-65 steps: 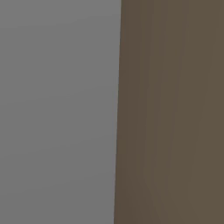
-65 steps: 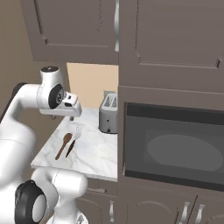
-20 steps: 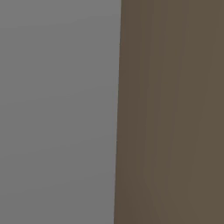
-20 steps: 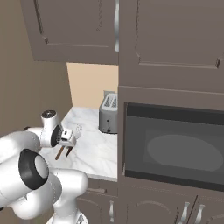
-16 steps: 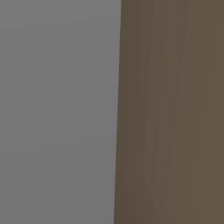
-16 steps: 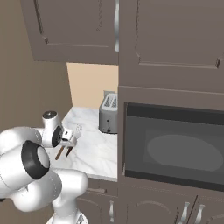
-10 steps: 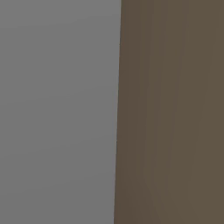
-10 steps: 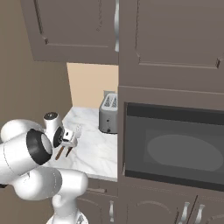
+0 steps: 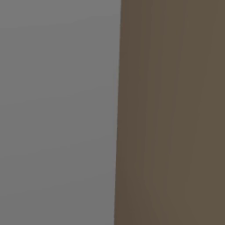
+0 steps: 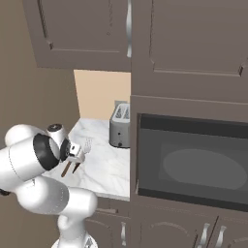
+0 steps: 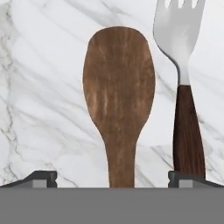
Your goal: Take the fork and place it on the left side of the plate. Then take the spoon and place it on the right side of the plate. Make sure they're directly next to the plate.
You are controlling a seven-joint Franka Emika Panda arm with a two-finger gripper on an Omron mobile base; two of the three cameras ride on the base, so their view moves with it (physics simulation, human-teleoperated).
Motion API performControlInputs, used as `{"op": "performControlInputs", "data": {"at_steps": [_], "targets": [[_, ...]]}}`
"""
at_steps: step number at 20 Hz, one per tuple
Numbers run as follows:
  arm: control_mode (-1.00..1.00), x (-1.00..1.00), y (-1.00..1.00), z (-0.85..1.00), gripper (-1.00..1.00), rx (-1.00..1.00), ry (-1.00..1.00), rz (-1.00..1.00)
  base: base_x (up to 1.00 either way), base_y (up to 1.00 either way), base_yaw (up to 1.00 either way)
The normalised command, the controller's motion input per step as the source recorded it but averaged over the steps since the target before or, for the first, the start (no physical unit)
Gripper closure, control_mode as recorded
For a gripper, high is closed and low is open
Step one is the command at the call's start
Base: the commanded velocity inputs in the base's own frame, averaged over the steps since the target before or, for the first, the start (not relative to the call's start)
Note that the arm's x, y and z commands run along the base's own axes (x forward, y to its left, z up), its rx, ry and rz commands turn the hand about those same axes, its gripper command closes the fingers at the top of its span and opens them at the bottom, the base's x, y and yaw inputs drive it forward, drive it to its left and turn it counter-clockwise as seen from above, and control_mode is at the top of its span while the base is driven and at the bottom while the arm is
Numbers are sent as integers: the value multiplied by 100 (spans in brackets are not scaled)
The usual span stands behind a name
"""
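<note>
Wood-handled fork: grab low on the handle

Dark pincer (image 11: 112,177) is wide open, nothing in it, hovering low over the marble worktop (image 11: 39,109). Just past it, the spoon (image 11: 119,96) and fork (image 11: 183,87) lie side by side. Fork looks light and stiff, with slick metal tines, so I'd pinch the wooden handle.

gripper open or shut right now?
Open: in the hand view the gripper fingertips stand wide apart, spoon handle between them, untouched.
</note>
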Motion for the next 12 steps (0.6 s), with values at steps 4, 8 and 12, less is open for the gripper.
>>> {"op": "performControlInputs", "data": {"at_steps": [4, 8, 12], "targets": [[-100, 0, 0, -32, -100, -1, 0, 0, 0, 0, 0], [-100, 0, 2, -45, 100, -5, 0, 0, 0, 0, 0], [-100, 0, 0, -65, 100, -5, 0, -2, 0, 0, 0]]}}
